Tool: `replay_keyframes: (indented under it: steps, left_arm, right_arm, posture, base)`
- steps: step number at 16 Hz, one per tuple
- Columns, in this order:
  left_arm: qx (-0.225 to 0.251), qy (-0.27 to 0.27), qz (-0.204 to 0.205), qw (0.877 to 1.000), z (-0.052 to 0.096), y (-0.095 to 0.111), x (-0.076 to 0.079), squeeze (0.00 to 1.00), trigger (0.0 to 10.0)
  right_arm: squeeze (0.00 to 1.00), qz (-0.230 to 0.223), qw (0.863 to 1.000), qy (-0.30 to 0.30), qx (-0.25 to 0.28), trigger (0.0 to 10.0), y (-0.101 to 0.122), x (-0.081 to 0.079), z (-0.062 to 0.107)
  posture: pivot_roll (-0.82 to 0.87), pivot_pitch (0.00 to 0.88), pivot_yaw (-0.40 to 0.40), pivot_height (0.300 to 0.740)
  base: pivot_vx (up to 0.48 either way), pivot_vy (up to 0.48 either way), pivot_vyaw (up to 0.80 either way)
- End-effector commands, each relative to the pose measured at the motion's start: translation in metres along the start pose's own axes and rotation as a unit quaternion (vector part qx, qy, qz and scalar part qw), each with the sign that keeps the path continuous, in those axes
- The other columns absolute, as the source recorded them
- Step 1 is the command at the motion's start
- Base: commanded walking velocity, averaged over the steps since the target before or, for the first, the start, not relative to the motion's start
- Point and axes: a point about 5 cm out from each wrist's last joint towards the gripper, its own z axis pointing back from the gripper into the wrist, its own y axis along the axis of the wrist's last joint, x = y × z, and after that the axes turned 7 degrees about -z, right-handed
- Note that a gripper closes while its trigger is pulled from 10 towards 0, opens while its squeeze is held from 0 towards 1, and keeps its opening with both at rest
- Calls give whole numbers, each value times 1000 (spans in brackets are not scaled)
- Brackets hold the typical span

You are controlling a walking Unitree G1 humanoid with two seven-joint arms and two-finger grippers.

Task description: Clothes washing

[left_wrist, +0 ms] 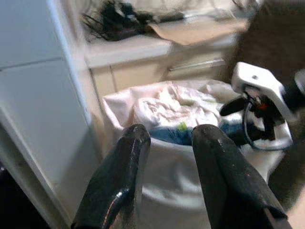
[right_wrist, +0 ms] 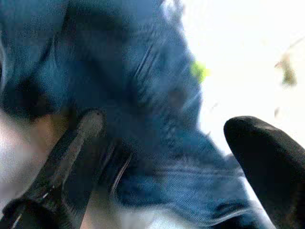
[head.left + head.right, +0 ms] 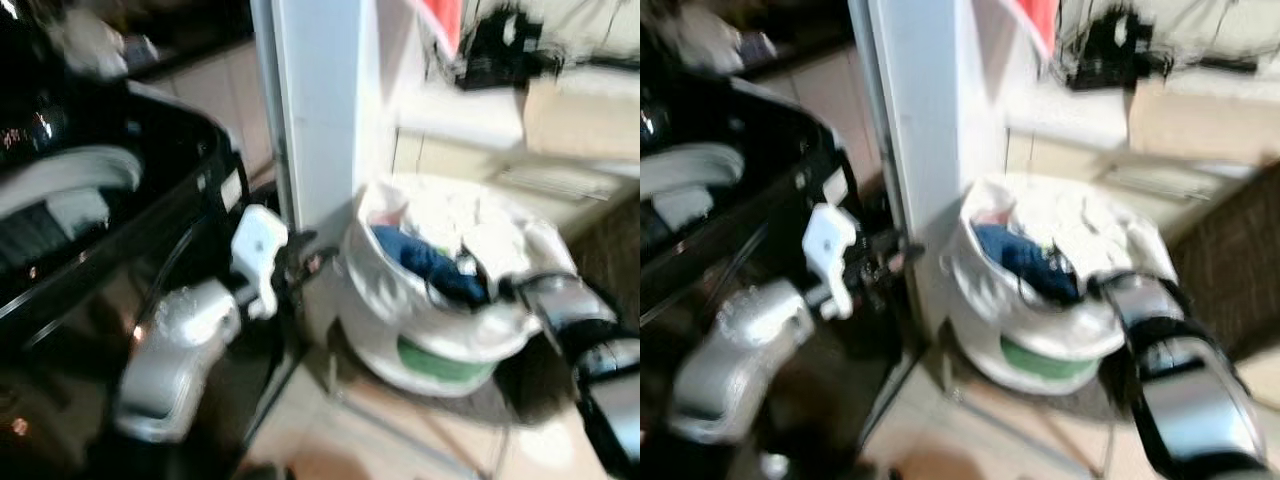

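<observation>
Pale tiled floor [image 3: 330, 440] carries a white laundry basket [image 3: 420, 330], standing just beside a white upright panel [image 3: 320, 110] with a black washing machine [image 3: 90, 260] on the panel's other side. Inside the basket, the right gripper [image 2: 162, 143] spreads its fingers wide over blue denim clothing [image 3: 430, 265] lying against white laundry [image 1: 171, 105]; the left gripper [image 1: 167, 143], fingers parted and empty, hangs before the basket's near wall. Beyond the basket, a cluttered pale counter [image 3: 500, 120] runs along the wall.
</observation>
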Motion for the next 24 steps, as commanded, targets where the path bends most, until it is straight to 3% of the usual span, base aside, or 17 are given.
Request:
replay_keyframes:
  steps: [1, 2, 3, 5, 8, 9, 12, 24]
  left_arm:
    - [24, 68, -5, 997, 8, 4, -12, 0, 10000]
    - [1, 94, 56, 994, 14, -4, -11, 0, 10000]
    - [15, 123, 44, 991, 20, -4, -10, 0, 10000]
    - [-9, 162, 17, 987, 31, -13, -7, 0, 10000]
    - [-19, 184, 11, 983, 35, -20, -1, 0, 10000]
    - [-22, 198, 1, 980, 35, -21, 2, 0, 10000]
    - [-17, 190, -9, 982, 29, -18, 4, 0, 10000]
    - [-18, 188, -9, 982, 25, -20, 4, 0, 10000]
  right_arm:
    - [0, -15, 995, -19, 100, 10000, 29, 4, 6]
    - [0, -57, 985, -31, 162, 10000, 41, 5, 15]
    - [0, -91, 972, -54, 208, 10000, 46, 0, 28]
    - [0, -82, 960, -66, 260, 10000, 43, -29, 51]
    - [0, -79, 953, -48, 287, 10000, 37, -55, 63]
    - [0, -108, 955, -35, 275, 10000, 30, -71, 67]
    - [0, -103, 960, -23, 259, 10000, 29, -81, 68]
    - [0, -81, 971, -14, 226, 10000, 24, -82, 72]
  posture:
    - [4, 32, 33, 740]
    - [-11, 31, 36, 740]
    - [-18, 29, 39, 740]
    - [-37, 25, 40, 740]
    - [-46, 23, 25, 740]
    - [-44, 20, 12, 740]
    - [-46, 16, 10, 740]
    - [-54, 3, 13, 740]
  base:
    - [0, 0, 0]
    - [0, 0, 0]
    - [0, 0, 0]
    - [0, 0, 0]
    - [0, 0, 0]
    - [285, 0, 0]
    - [330, 0, 0]
    - [415, 0, 0]
